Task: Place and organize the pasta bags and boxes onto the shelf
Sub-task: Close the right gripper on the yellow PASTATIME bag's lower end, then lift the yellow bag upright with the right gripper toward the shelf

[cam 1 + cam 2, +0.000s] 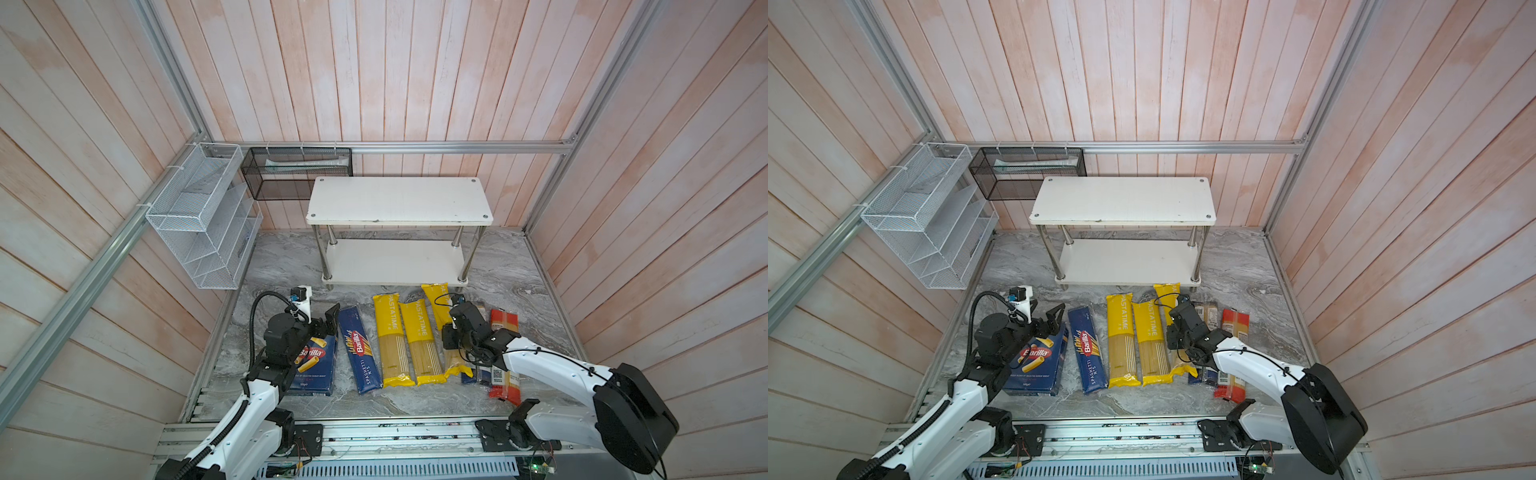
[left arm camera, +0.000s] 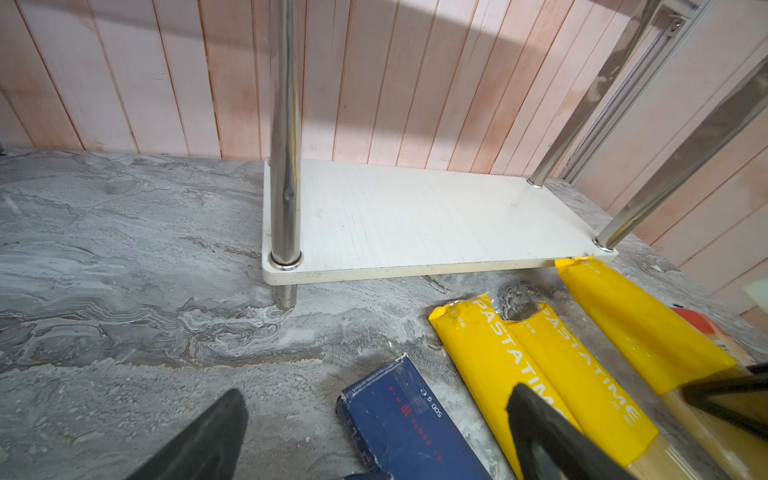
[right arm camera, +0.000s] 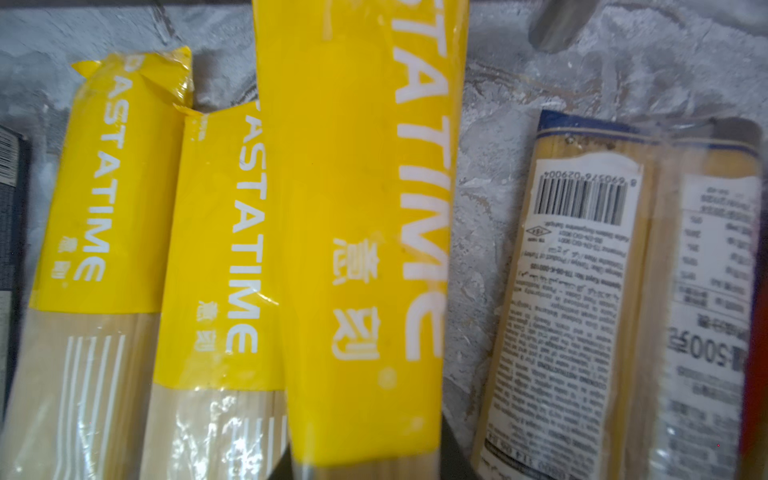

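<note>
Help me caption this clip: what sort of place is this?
Probably a mock pantry corner built as a robot test cell: plank-look wall panels in an aluminium frame, a small white shelf, and pasta packs lined up on a marble-look table.

The left arm and right arm have white shells, black joints, small screws and black cables.

Robot test cell, staged as pantry. Evidence: plank walls, aluminium framing across upper part of frame, marbled worktop, white shelf, my arms' mounting rail along bottom edge.
</note>
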Controlling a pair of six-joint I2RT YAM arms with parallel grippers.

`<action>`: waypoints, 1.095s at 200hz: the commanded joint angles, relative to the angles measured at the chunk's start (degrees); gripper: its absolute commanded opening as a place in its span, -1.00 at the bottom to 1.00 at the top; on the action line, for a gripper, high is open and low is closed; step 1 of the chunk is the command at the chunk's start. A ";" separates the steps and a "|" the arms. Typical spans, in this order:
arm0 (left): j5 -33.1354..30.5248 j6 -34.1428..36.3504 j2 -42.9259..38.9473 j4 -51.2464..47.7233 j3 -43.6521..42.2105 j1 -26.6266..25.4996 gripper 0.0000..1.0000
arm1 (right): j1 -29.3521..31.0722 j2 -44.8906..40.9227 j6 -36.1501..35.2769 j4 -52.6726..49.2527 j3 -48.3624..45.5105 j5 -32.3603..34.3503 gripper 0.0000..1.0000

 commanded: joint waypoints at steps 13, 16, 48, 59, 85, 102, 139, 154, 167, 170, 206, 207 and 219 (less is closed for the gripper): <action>0.99 0.31 -0.56 0.67 -0.57 -0.27 0.99 | 0.34 -2.24 -1.53 0.57 3.68 -1.17 -0.83; 0.99 0.27 -0.55 0.65 -0.51 -0.27 0.99 | 0.34 -2.36 -1.46 0.48 3.80 -1.29 -0.84; 1.58 0.48 -0.47 0.84 -0.58 -0.27 0.99 | 0.34 -5.37 0.21 -0.97 3.89 -1.97 -0.84; 2.18 0.67 -0.39 0.84 -0.44 -0.27 0.99 | 0.36 -6.59 0.31 -0.48 3.75 -2.35 -0.84; 3.26 1.06 -0.26 0.84 -0.46 -0.26 0.99 | 0.33 -8.26 -0.27 -1.26 4.93 -2.82 -0.84; 3.35 1.07 -0.23 0.93 -0.48 -0.27 0.99 | 0.33 -8.44 -0.89 -3.29 6.51 -3.29 -0.84; 3.52 1.18 -0.12 0.88 -0.31 -0.27 0.99 | 0.31 -9.86 -0.83 -6.01 8.54 -6.12 -0.86; 3.65 1.18 -0.11 0.93 -0.32 -0.25 0.99 | 0.37 -11.14 -0.82 -7.39 9.59 -6.82 -0.86; 4.02 1.37 0.26 0.93 -0.19 -0.27 0.99 | 0.33 -12.10 -1.00 -8.87 10.58 -7.26 -0.86; 4.25 1.40 0.45 0.93 -0.15 -0.19 0.99 | 0.30 -12.28 -1.05 -9.31 10.89 -7.18 -0.86; 6.07 2.20 2.70 0.67 1.14 -0.27 0.99 | 0.26 -14.35 -1.78 -13.40 13.57 -7.54 -0.86; 6.08 2.20 2.74 0.67 1.20 -0.27 0.99 | 0.25 -14.39 -1.79 -13.48 13.65 -7.53 -0.86; 6.14 2.24 3.11 0.67 1.35 -0.22 0.99 | 0.34 -15.18 -1.88 -14.24 14.27 -7.77 -0.88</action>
